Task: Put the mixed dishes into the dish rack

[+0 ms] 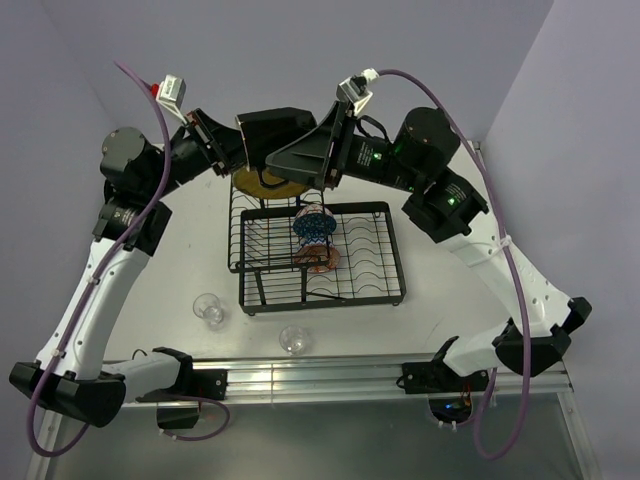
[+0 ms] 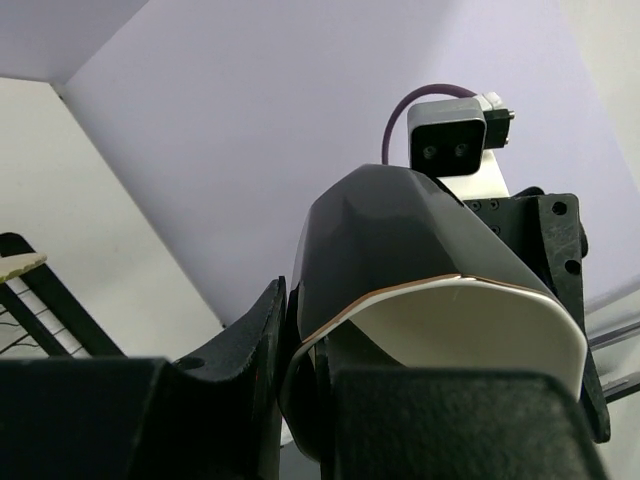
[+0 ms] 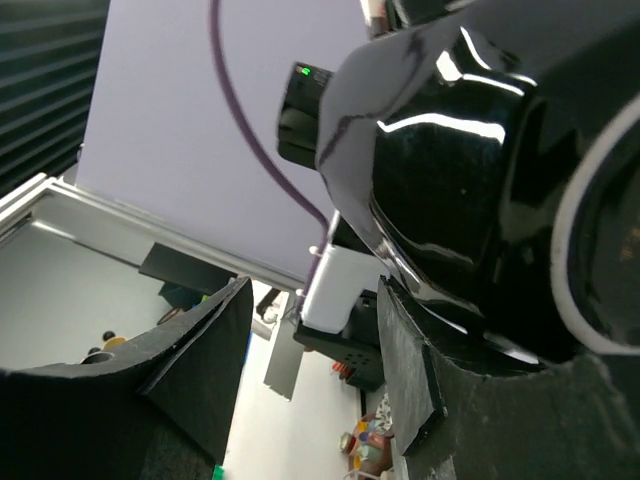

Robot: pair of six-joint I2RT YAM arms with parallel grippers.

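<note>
Shows, from above, a white table [image 1: 430, 320] with a black wire dish rack [image 1: 370, 270] at its middle. Over the rack's far left corner, shows both arms meeting: left gripper [image 2: 300, 370] and right gripper [image 3: 315, 330] nose to nose. Partly hidden beneath them, at that corner: a round yellow plate [image 1: 268, 184]. Aloft between the grippers: a black mug [image 2: 400, 230] with cream inside. Shows the left jaws clamped on the mug's wall by the rim, cream inside facing the wrist camera. Shows the right jaws standing apart, the glossy mug just beyond their tips, toward one finger — contact unclear. Standing on edge in the rack's middle: an orange-red patterned bowl [image 1: 322, 258], and just behind it a small blue patterned bowl [image 1: 314, 225]. On the table, well apart from both grippers: a clear glass cup [image 1: 210, 309] off the rack's near left corner, a second glass cup [image 1: 295, 340] before its near edge.
</note>
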